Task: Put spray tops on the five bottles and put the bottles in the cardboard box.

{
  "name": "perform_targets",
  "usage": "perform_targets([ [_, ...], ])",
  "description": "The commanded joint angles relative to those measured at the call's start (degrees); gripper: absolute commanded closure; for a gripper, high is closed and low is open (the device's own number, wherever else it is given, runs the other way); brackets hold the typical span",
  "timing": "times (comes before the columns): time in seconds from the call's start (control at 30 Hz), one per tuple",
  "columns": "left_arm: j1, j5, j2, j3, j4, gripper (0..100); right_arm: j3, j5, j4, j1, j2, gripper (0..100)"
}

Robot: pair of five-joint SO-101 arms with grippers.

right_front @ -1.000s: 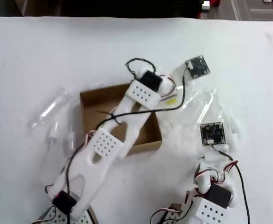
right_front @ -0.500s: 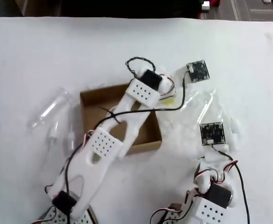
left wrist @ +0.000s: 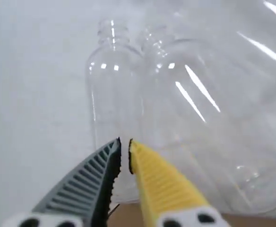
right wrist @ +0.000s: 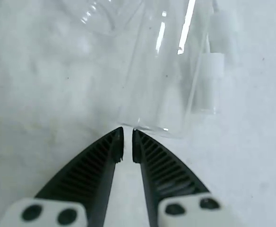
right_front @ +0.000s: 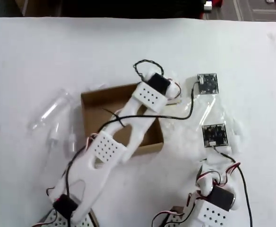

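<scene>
Fingers are pressed together on the left gripper [left wrist: 124, 153], by two clear bottles [left wrist: 114, 94], and on the right gripper [right wrist: 127, 142], at the end of a bottle [right wrist: 161, 94]. The right edge of the cardboard box [right_front: 93, 101] is overhung by the left arm [right_front: 128, 120].

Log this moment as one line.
left gripper: shut, facing clear bottles | right gripper: shut, facing lying bottle | cardboard box: under left arm

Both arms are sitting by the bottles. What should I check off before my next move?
1. Left claw open for grasping: not ok, shut and empty.
2. Right claw open for grasping: not ok, shut and empty.
3. Bottle facing the left claw has its top on: not ok, neck is bare.
4. Spray top near the right claw: ok, lying next to a clear bottle just ahead.
5. Cardboard box has room: cannot tell, interior mostly hidden.
</scene>
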Motion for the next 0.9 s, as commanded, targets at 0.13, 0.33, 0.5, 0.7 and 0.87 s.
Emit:
perform_targets([
  [0.13, 1.54, 0.26, -0.92, -0.97, 2.81, 89, 0.44, 0.44, -0.84, 0.57, -0.48, 98.2],
  [0.33, -1.36, 14.24, -0.92, -4.92, 0.09, 71, 0.44, 0.44, -0.84, 0.66, -0.48, 98.2],
  [0.5, -2.59, 15.30, -0.75, -5.80, -2.64, 71, 0.44, 0.44, -0.84, 0.57, -0.48, 98.2],
  [0.7, -2.68, 14.77, -1.89, -10.99, -0.44, 71, 0.44, 0.44, -0.84, 0.57, -0.48, 98.2],
  [0.87, -2.51, 17.14, -1.98, -11.52, -7.03, 74, 0.44, 0.44, -0.84, 0.57, -0.48, 98.2],
])
